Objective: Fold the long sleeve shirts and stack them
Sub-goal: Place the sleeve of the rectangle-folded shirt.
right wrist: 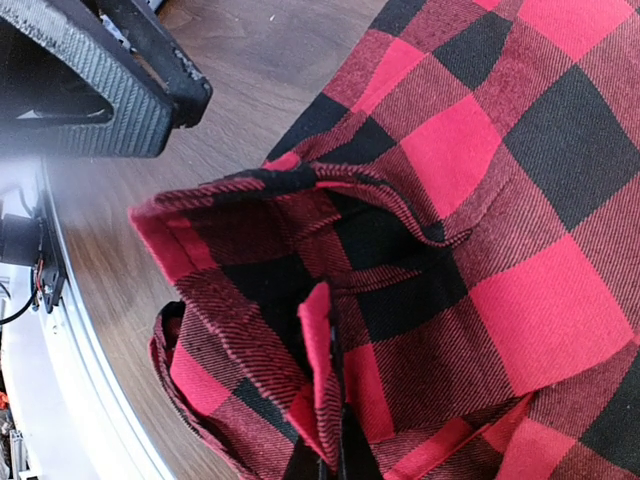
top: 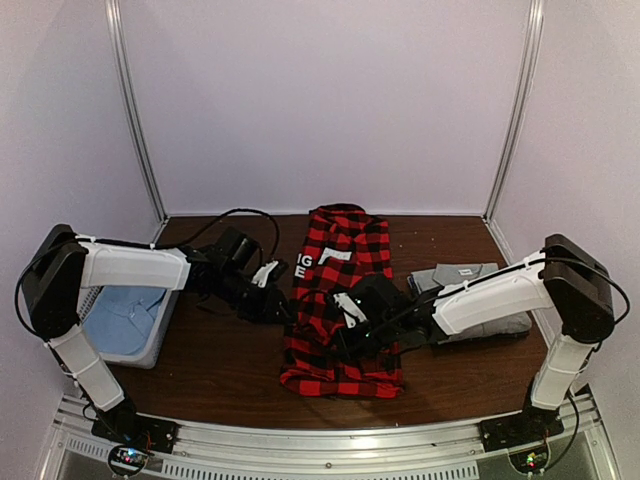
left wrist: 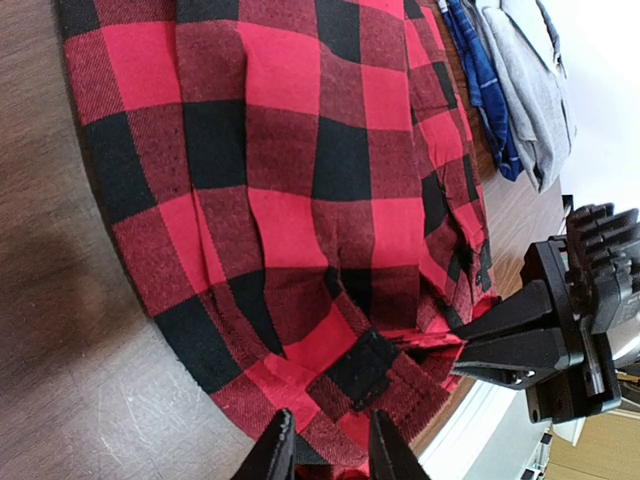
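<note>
- Firstly, at the far left a basket [top: 160,342] sits on the table [top: 220,372] with pale blue cloth [top: 125,315] inside it.
- Just right of it, the left arm reaches across toward the left edge of the flannel [top: 345,255].
- The left claw [top: 280,306] is partly open, with a plain gap between its two fingertips. Its own wrist view shows the flannel's hem between those tips. The right wrist view shows it over bare wood just beside the hem, with nothing visibly in its grip.
- The flannel lies in the middle of the table, running from back to front and mostly flat. White letters on a black band sit near its left side, toward the back.
- Toward the front, on its left side, the hem is lifted off the wood and rumpled into a raised fold.
- The right claw [left wrist: 468,352] is closed tight on that fold, with a ridge of red-and-black cloth pinched between its tips. Its arm comes in from the right over the flannel's front half.
- The grey shirt [top: 465,275] lies folded to the right of the flannel, with a strip of wood between them, and is partly under the right arm.
- A band of blue check cloth [left wrist: 482,95] shows along the grey shirt's side in the left wrist view.
</note>
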Motion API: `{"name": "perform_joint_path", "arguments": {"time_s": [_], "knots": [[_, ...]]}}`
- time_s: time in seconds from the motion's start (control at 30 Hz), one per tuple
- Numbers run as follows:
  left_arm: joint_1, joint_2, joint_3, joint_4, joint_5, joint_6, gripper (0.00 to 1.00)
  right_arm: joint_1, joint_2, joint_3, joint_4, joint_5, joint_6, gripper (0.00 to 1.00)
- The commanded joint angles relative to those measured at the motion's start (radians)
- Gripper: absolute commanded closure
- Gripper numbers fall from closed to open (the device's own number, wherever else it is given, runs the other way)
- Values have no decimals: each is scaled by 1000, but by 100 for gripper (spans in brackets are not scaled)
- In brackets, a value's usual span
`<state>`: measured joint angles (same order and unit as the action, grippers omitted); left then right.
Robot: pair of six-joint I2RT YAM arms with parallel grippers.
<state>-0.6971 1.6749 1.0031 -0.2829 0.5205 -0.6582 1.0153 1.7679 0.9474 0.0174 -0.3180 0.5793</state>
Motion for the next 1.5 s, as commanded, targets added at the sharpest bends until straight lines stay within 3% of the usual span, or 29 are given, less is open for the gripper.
{"name": "perform_joint_path", "arguments": {"time_s": [0.0,0.17,0.47,0.9,1.2,1.47], "knots": [[8,-12,-15,58,36,-14,74,18,9,1,-4,-1,-2,100],[7,-2,-41,105,78,-37,74,20,7,-2,-7,1,-1,98],[-8,21,-37,136,106,-50,74,24,-22,-1,-28,12,-11,73],[-59,72,-37,150,121,-55,75,20,-114,60,-98,54,-33,45],[-73,133,-60,190,118,-62,76,-95,-39,230,-118,109,-94,45],[-74,154,-110,224,97,-76,77,-299,119,347,43,-18,-32,64]]}}
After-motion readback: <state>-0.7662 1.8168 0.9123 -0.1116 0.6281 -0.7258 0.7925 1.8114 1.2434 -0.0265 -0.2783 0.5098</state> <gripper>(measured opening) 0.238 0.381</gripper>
